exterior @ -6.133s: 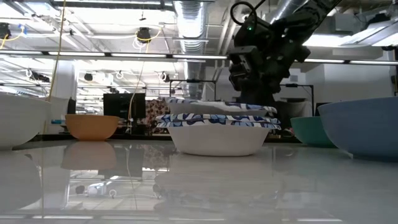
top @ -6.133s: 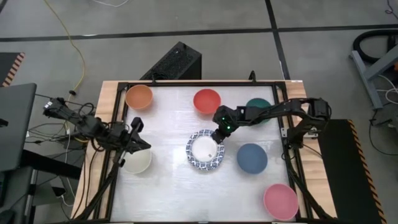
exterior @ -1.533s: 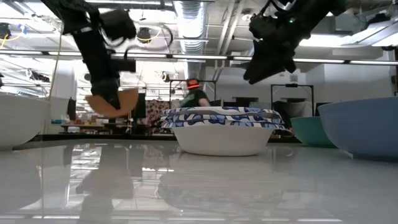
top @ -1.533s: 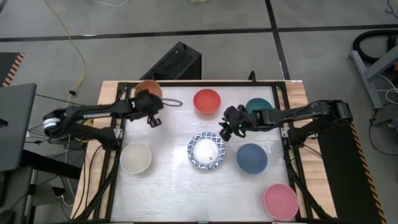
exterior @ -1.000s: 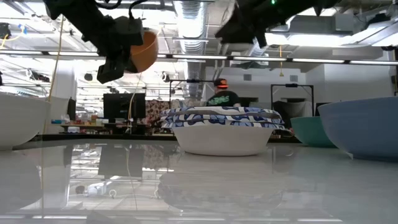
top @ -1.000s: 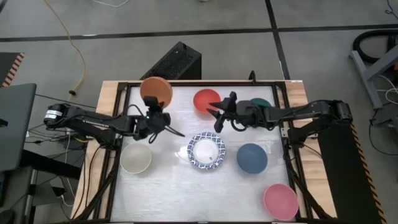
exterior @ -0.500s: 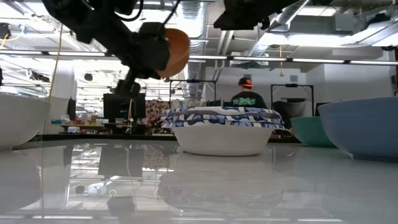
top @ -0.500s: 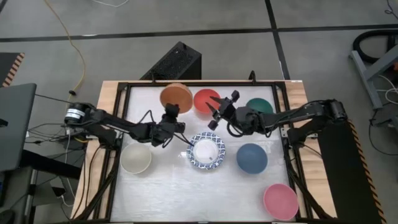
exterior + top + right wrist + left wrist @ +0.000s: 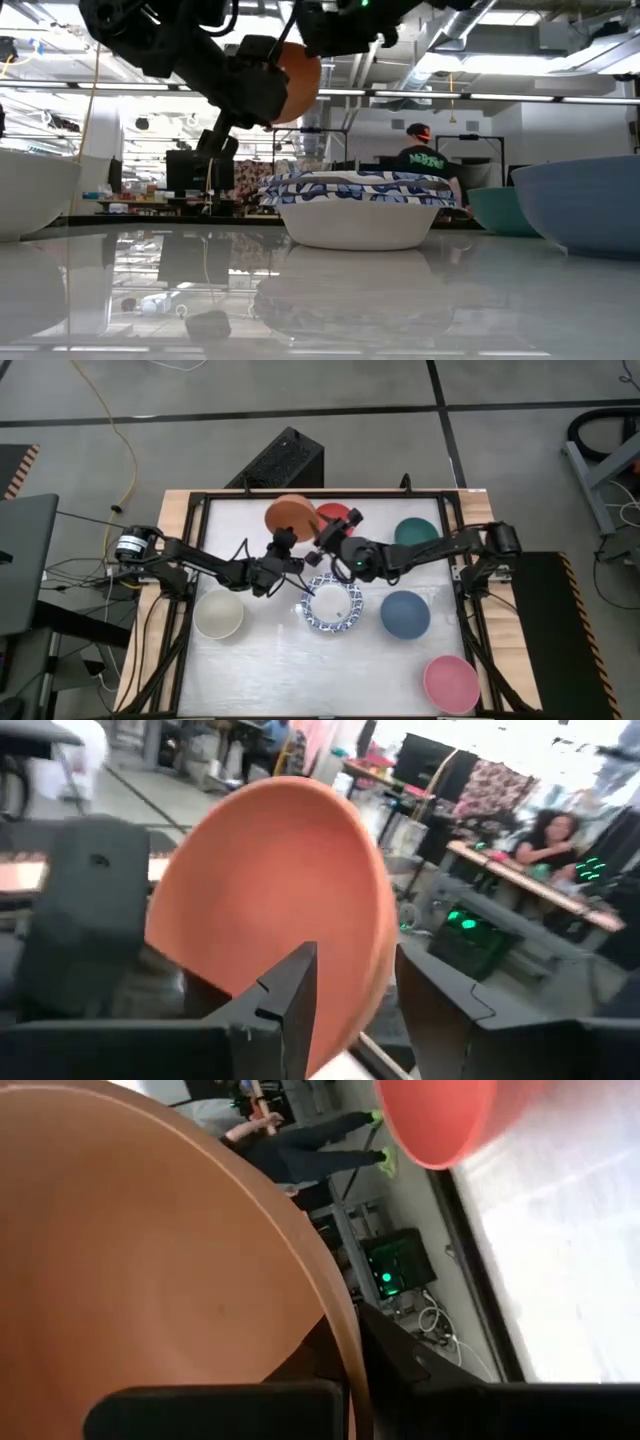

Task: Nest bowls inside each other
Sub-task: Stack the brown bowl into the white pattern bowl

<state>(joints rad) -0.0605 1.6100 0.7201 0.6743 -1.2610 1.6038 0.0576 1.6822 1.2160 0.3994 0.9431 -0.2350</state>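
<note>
Left fingers: the left gripper [image 9: 280,543] is clamped on the rim of the orange bowl [image 9: 290,515], holding it tilted on edge, in the air.
Right fingers: the right gripper [image 9: 338,530] stands parted, its tips either side of the orange bowl's far rim in the right wrist view; I cannot tell if they touch it.
Orange bowl: aloft near the red bowl [image 9: 333,513], just beyond the patterned stack [image 9: 332,603] at mid-table.
Step in hand: seemingly a hand-over or joint steadying of the orange bowl above the stack.
Next move: level the bowl, centre it over the stack, lower it in.
Arm pose: both arms reach high and inward, meeting over the table's middle.
Other bowls: cream [image 9: 218,614], dark green [image 9: 416,532], slate-blue [image 9: 405,614], pink [image 9: 451,682], all apart.
</note>
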